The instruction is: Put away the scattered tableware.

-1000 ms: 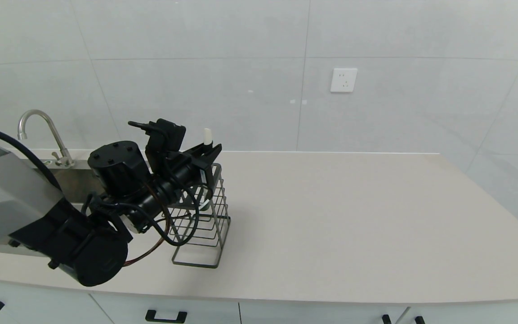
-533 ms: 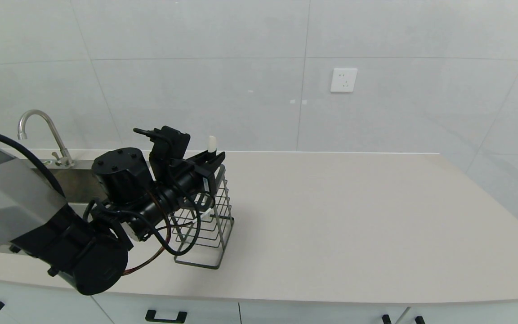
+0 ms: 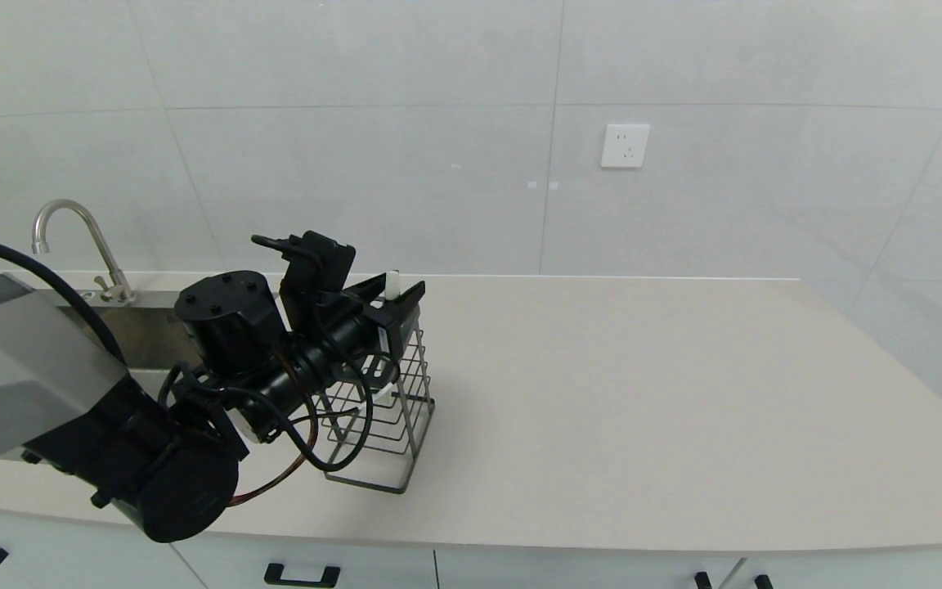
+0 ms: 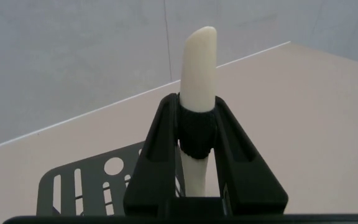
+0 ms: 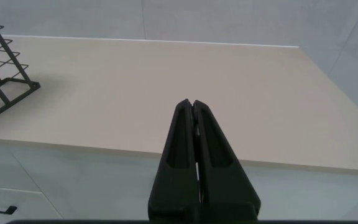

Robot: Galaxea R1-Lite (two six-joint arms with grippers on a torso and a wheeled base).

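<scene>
The left end effector [image 3: 395, 299] was pinching a white utensil [image 4: 199, 59] near its upper end, with the shaft upright and its tip projecting above the fingers [image 4: 160, 143]. The utensil was positioned over the wire rack [image 3: 393, 413], and its lower part appeared to reach down inside the rack. The rack stood on the desk [image 3: 643, 393] beside the sink faucet [image 3: 70, 222]. The right end effector [image 5: 194, 111] was pressed together, holding nothing, above the desk's front edge.

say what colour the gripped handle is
The handle is cream white, clearest in the left wrist view.
</scene>
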